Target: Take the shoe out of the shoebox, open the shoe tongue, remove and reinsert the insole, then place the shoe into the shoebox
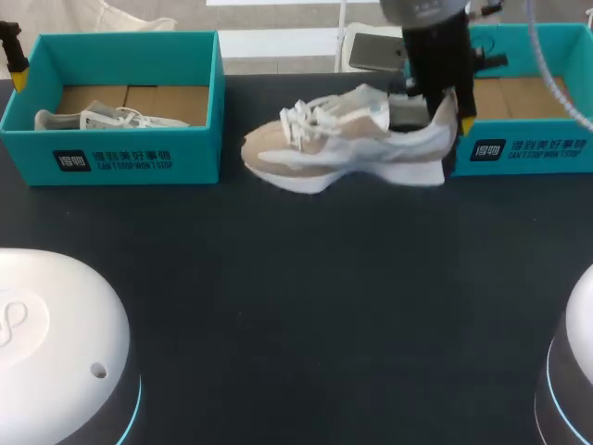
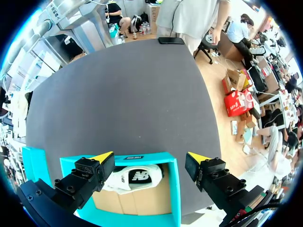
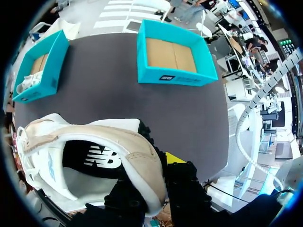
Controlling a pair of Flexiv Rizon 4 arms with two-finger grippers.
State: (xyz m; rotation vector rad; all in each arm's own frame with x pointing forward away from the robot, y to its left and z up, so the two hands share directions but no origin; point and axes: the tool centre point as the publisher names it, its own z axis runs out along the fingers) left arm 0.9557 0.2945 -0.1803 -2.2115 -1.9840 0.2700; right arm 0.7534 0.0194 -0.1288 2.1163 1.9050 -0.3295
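Note:
A beige and white shoe [image 1: 352,148] hangs well above the dark table, between two teal shoeboxes, toe pointing left. My right gripper [image 1: 454,116] comes down from above and is shut on its heel. In the right wrist view the heel collar [image 3: 147,165] sits pinched between the fingers [image 3: 176,160], with the black insole [image 3: 90,158] showing inside. The empty right shoebox [image 1: 528,148] stands just behind and right of the shoe. My left gripper [image 2: 150,158] is open over the left shoebox [image 2: 174,189], with nothing between its fingers.
The left shoebox [image 1: 139,158] holds a second white shoe [image 1: 102,118]. A black phone [image 2: 170,40] lies at one table edge. White robot bases [image 1: 56,343] [image 1: 574,371] fill the front corners. Dark tabletop [image 1: 306,278] lies bare between them.

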